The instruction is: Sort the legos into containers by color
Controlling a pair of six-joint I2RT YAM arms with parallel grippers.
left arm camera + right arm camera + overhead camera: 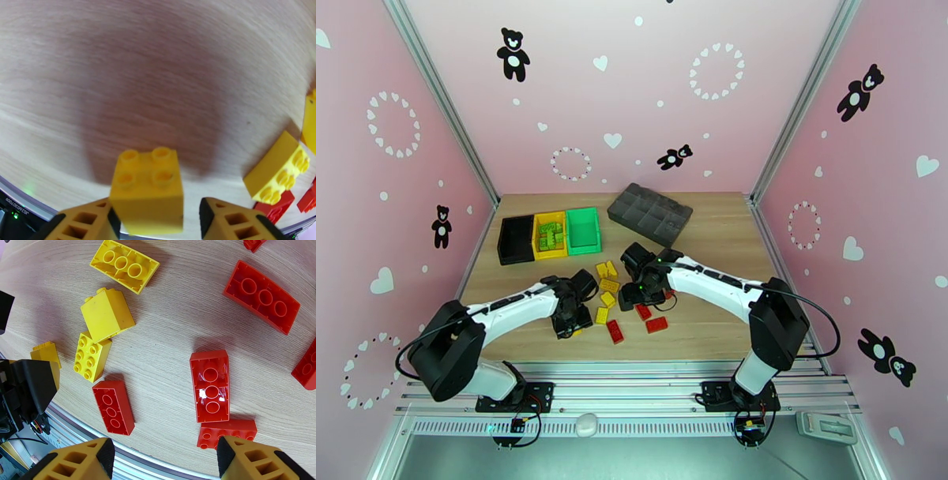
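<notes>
A yellow lego with four studs sits between the fingers of my left gripper. It touches the left pad, and a narrow gap shows at the right pad. In the top view the left gripper is low over the table, left of the lego pile. My right gripper is open above several red legos, holding nothing; from above it hangs over the pile. More yellow legos lie nearby. The black, yellow and green containers stand at the back left. Green legos lie in the yellow one.
A dark grey compartment tray stands at the back, right of the containers. The table's near edge with its metal rail runs just behind both grippers. Bare wood lies to the right of the pile.
</notes>
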